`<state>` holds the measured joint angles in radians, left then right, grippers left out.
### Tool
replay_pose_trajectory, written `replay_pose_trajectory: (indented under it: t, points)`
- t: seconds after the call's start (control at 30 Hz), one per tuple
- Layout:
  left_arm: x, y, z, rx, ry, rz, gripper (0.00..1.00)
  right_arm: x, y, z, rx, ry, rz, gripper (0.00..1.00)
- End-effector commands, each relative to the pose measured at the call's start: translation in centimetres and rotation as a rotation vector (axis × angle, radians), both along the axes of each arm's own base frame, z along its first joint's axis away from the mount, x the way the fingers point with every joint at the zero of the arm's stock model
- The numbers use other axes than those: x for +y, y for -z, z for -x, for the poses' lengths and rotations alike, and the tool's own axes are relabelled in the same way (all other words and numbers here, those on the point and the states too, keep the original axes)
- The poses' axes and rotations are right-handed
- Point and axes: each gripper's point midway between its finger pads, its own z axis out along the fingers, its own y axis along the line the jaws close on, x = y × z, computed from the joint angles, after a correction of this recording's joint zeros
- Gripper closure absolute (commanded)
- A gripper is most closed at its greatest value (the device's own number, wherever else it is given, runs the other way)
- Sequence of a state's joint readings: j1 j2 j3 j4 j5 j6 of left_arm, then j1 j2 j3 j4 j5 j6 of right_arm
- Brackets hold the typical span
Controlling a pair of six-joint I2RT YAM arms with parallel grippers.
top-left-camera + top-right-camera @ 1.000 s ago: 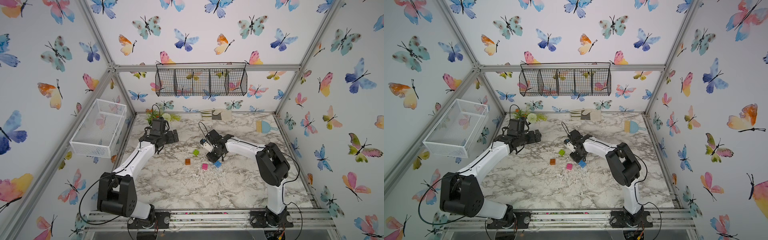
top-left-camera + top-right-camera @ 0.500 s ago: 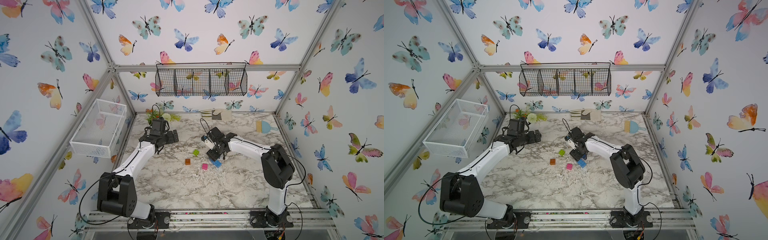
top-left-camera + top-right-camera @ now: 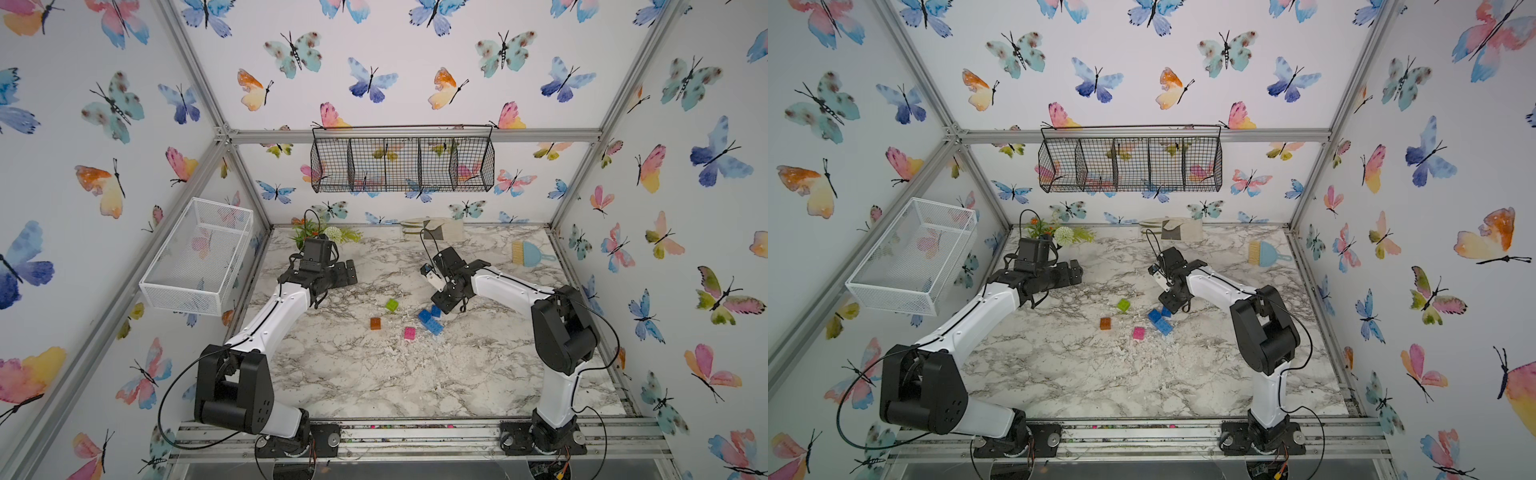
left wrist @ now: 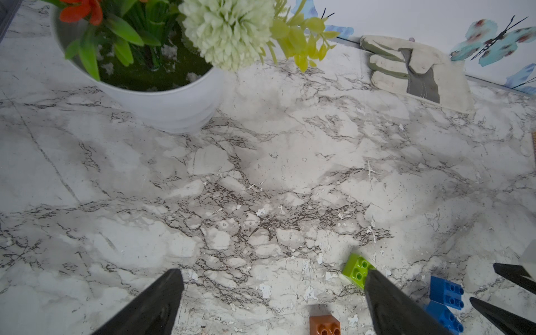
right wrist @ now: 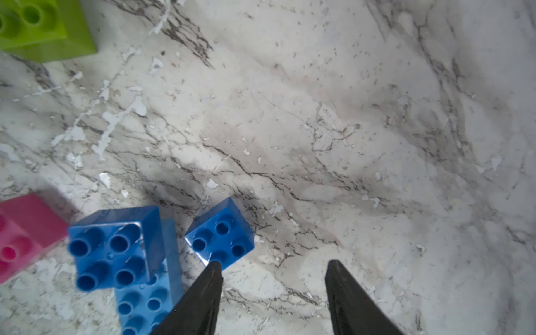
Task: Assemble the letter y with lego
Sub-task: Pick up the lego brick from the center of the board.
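Observation:
The lego lies loose on the marble table in both top views: a lime green brick (image 3: pixel 391 305), an orange brick (image 3: pixel 375 323), a pink brick (image 3: pixel 409 333). A small blue brick (image 5: pixel 113 246) sits on a longer blue one (image 5: pixel 145 304). Another small blue brick (image 5: pixel 220 235) lies just beside one fingertip of my right gripper (image 5: pixel 274 264), which is open low over bare table with nothing between its fingers. My left gripper (image 4: pixel 271 274) is wide open and empty, hovering left of the green brick (image 4: pixel 356 269). The letter y is not in view.
A white flower pot (image 4: pixel 162 101) stands at the back left behind my left gripper. A work glove (image 3: pixel 432 228) and a blue hand brush (image 3: pixel 530 253) lie along the back edge. A white wire basket (image 3: pixel 199 257) hangs on the left wall and a black one (image 3: pixel 403 162) on the back wall.
My right arm has swung a little to the right and its gripper has drawn back off the blue bricks with its jaws wider apart. The left arm has not moved.

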<state>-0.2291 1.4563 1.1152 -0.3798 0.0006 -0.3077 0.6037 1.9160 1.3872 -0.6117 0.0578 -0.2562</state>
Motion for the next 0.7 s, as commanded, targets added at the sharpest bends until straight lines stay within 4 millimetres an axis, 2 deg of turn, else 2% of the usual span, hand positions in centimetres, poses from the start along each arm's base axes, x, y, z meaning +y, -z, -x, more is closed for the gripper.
replay_pose_trajectory:
  t: [0.0, 0.2, 0.43, 0.57, 0.67]
  points:
    - [0.1, -0.4, -0.2, -0.001, -0.007, -0.007, 0.02, 0.6, 1.1, 0.9, 0.034, -0.072, -0.001, 0.38]
    - [0.2, -0.5, -0.2, -0.003, -0.009, -0.009, 0.02, 0.3, 2.7, 0.8, 0.058, -0.083, 0.041, 0.37]
    - [0.3, -0.4, -0.2, -0.001, -0.013, -0.013, 0.02, 0.7, 3.6, 1.1, 0.08, -0.103, 0.021, 0.37]
    - [0.4, -0.4, -0.2, 0.0, -0.017, -0.015, 0.02, 0.9, 3.8, 1.5, 0.1, -0.112, 0.011, 0.38]
    - [0.3, -0.4, -0.2, 0.0, -0.014, -0.012, 0.02, 1.0, 3.2, 1.4, 0.085, -0.105, -0.002, 0.38]
